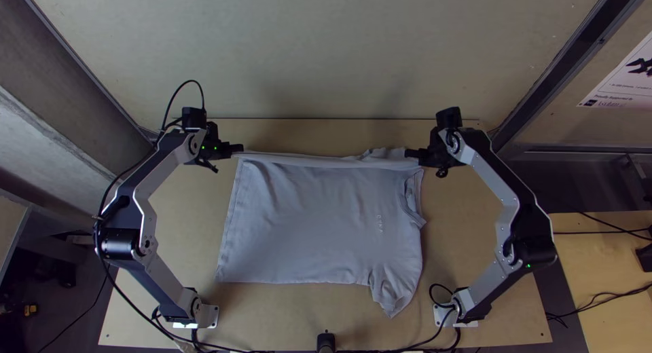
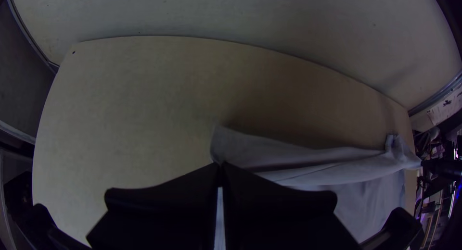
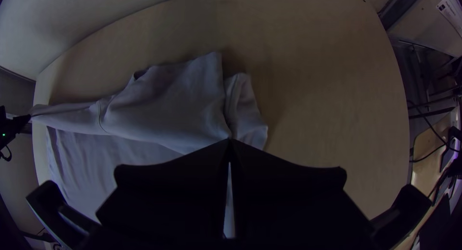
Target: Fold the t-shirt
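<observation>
Shirt [image 1: 305,224]: spread, sleeve [image 1: 394,288] toward five o'clock
Left gripper [image 1: 239,148]: clenched on shirt, ten o'clock
Right gripper [image 1: 409,153]: clenched on shirt, two o'clock

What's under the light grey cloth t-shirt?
Light wooden table shows around the t-shirt; whatever is directly beneath it is covered and can't be seen.

Bare wood of the table [image 1: 187,224] opens a lane beyond the T-shirt's [image 1: 312,210] far edge | more room flanks the cloth, inside both arms | left gripper [image 1: 238,149] and right gripper [image 1: 412,153], clamped on that far edge, obstruct its ends | left arm [image 1: 122,243] and right arm [image 1: 531,250] wall the sides | cables [image 1: 407,347] line the near edge
</observation>
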Robot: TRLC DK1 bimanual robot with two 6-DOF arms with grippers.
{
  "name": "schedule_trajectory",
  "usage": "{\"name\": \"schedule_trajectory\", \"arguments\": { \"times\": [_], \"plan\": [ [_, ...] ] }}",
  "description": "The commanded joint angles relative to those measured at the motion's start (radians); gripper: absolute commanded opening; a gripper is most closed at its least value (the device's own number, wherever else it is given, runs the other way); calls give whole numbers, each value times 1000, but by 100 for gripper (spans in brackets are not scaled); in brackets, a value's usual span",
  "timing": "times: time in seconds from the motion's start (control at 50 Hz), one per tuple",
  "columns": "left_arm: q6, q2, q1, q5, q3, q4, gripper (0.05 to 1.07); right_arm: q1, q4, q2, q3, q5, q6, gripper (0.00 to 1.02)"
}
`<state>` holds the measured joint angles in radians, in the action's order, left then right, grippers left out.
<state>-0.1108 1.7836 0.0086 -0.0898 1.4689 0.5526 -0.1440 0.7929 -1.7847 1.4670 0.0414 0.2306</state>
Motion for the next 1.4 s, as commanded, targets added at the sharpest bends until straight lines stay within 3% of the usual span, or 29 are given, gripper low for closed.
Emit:
{"name": "schedule_trajectory", "arguments": {
  "times": [0.0, 0.44, 0.54, 0.6, 0.64, 0.72, 0.76, 0.78, 1.04, 1.24, 1.38],
  "plan": [
    [26, -64, 7, -5, -88, -10, 8, -8, -6, 76, -80, -14, -7, 2],
    [94, -196, 28, -5, -377, -106, 10, -11, -47, 186, -333, -14, -2, 2],
    [131, -207, 36, -24, -441, -131, 36, -14, -47, 186, -369, -15, -7, 2],
    [137, -216, 39, -57, -470, -131, 46, -14, -47, 185, -389, -15, -8, 5],
    [137, -224, 41, -65, -486, -137, 54, -14, -47, 191, -405, -15, -10, 21],
    [148, -247, 45, -93, -512, -135, 79, -16, -27, 199, -422, -15, -7, 80],
    [155, -257, 45, -100, -519, -134, 98, -16, -15, 200, -421, -15, -5, 99],
    [152, -260, 47, -102, -519, -129, 104, -16, -6, 200, -418, -15, -7, 99],
    [163, -343, 51, -142, -470, 29, 103, -54, 23, 357, -409, -15, 3, 99],
    [209, -437, 48, -154, -456, 182, 103, -74, 34, 554, -501, -14, 78, 99],
    [241, -538, 37, -153, -473, 302, 103, -141, 161, 633, -482, -14, 82, 99]
  ]
}}
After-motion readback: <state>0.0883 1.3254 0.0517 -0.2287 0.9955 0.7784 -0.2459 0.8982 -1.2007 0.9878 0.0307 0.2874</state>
